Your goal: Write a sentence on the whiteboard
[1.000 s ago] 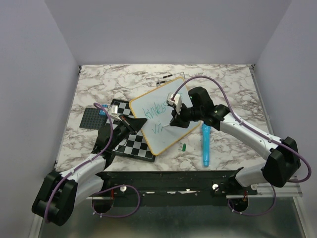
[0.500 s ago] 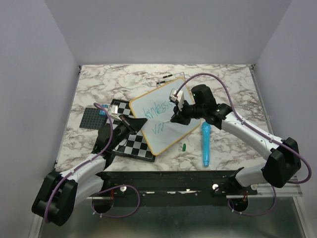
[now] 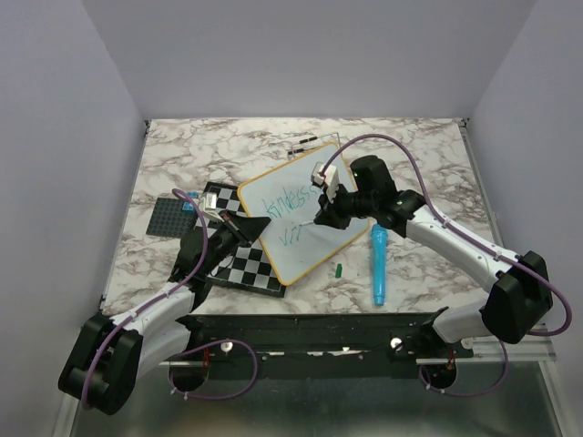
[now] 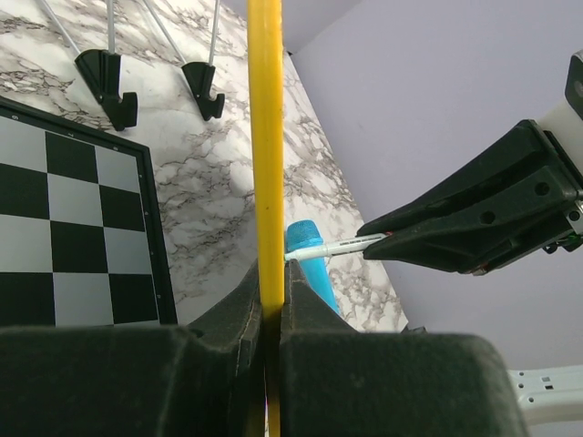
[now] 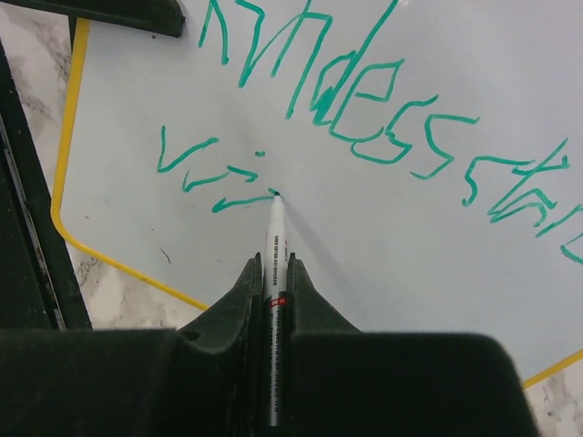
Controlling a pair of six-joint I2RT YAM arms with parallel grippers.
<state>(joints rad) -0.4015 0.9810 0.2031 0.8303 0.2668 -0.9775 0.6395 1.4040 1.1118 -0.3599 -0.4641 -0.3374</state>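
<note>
The whiteboard, white with a yellow frame, stands tilted at the table's middle. My left gripper is shut on its left frame edge. The sentence is in green: a top line reading "kindess sta..." and the first strokes of a second line below it. My right gripper is shut on a thin white marker. The marker's tip touches the board at the end of the second line. From above, the right gripper hovers over the board's middle.
A black-and-white checkered board lies under the whiteboard's left corner. A blue cylinder and a small green cap lie on the marble table to the right. A dark studded plate sits at the left. Black wire-stand feet stand beyond.
My right gripper has shifted slightly right with the marker, and the second line's green strokes have grown a little. The left gripper has kept its hold, unmoved.
</note>
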